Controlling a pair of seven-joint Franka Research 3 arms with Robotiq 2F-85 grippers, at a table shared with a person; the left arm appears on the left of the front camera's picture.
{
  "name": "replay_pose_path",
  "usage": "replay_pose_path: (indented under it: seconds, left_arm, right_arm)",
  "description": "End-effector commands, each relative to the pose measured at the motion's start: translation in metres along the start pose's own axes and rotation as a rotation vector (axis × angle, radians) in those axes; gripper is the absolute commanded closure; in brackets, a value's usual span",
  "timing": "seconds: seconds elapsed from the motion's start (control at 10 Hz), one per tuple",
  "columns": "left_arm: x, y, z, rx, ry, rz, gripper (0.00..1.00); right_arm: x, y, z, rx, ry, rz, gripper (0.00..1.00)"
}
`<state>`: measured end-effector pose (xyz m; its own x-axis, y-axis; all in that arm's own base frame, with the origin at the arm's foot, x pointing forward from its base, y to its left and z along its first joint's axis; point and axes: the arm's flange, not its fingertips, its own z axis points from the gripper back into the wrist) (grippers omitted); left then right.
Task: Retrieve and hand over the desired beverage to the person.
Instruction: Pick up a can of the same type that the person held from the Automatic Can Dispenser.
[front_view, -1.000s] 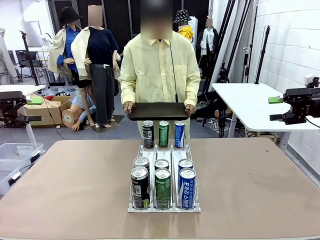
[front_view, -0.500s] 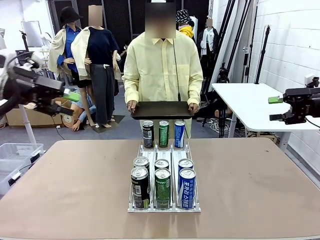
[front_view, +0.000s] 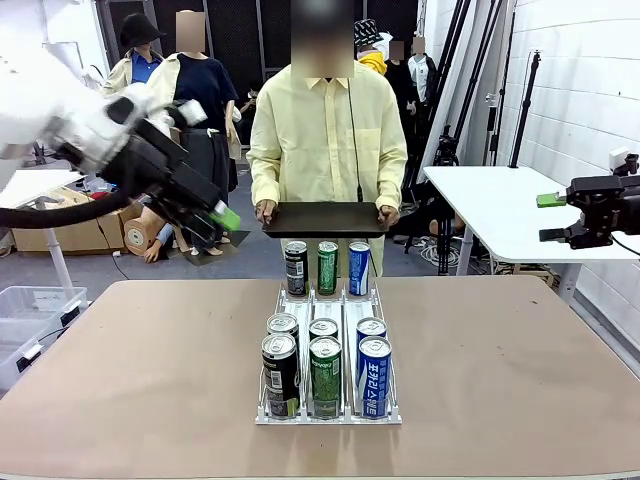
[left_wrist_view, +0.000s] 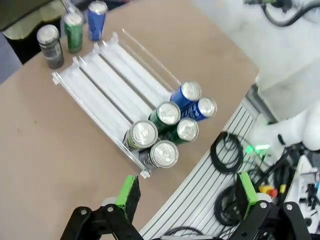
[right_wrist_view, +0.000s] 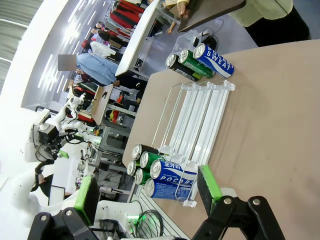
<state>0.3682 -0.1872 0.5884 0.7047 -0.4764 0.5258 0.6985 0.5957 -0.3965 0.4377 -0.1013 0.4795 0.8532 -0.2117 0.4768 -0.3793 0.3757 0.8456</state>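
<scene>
A broad brown tabletop (front_view: 150, 380) spread between the robot and the person (front_view: 325, 140), who stood at its far edge in a loose pale-yellow shirt, facing the camera. The white left arm (front_view: 60, 120) reached in from the left side, raised well above the tabletop and off to the left of the person. The person held a flat black tray (front_view: 320, 218) level at waist height, one hand (front_view: 263, 211) on each end, the other hand (front_view: 382, 214) at the opposite side. Below the tray, in the middle of the tabletop, lay a clear three-lane rack (front_view: 343, 305) running from the person's side to the robot's side. The left gripper (front_view: 215, 228) hung in the air to the left of the tray, its green pads spread wide with nothing between them; from its wrist camera the left gripper (left_wrist_view: 187, 200) looked down on the rack. The right gripper (front_view: 548, 218) hovered far to the right, off the tabletop's edge, and in its own wrist view the right gripper (right_wrist_view: 148, 192) was also wide apart and empty. Six cans crowded the rack's near end in two rows: a black can (front_view: 281, 375), a green can (front_view: 325, 377) and a blue can (front_view: 374, 377) in front, each with a matching one close behind it. Three more cans, black (front_view: 296, 268), green (front_view: 327, 267) and blue (front_view: 358, 268), stood upright side by side at the rack's far end, nearest the person
</scene>
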Motion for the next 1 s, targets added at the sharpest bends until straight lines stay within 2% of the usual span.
replay_pose_path:
  seconds: [0.0, 0.3, 0.4, 0.6, 0.8, 0.9]
  left_arm:
    - [0.025, -0.008, -0.021, 0.042, 0.123, -0.024, 0.0]
    - [0.04, -0.035, -0.068, 0.105, 0.222, -0.09, 0.0]
    - [0.046, -0.044, -0.083, 0.139, 0.221, -0.106, 0.0]
    - [0.052, -0.061, -0.11, 0.284, 0.229, -0.139, 0.0]
    - [0.051, -0.072, -0.139, 0.356, 0.225, -0.164, 0.0]
    - [0.048, -0.075, -0.151, 0.37, 0.256, -0.172, 0.0]
  right_arm:
    - [0.001, 0.001, 0.001, 0.011, 0.003, -0.003, 0.0]
    - [0.001, 0.001, 0.001, 0.011, 0.003, -0.003, 0.0]
    - [0.001, 0.001, 0.001, 0.011, 0.003, -0.003, 0.0]
    - [0.001, 0.001, 0.001, 0.011, 0.003, -0.003, 0.0]
    - [0.001, 0.001, 0.001, 0.011, 0.003, -0.003, 0.0]
    - [0.001, 0.001, 0.001, 0.011, 0.003, -0.003, 0.0]
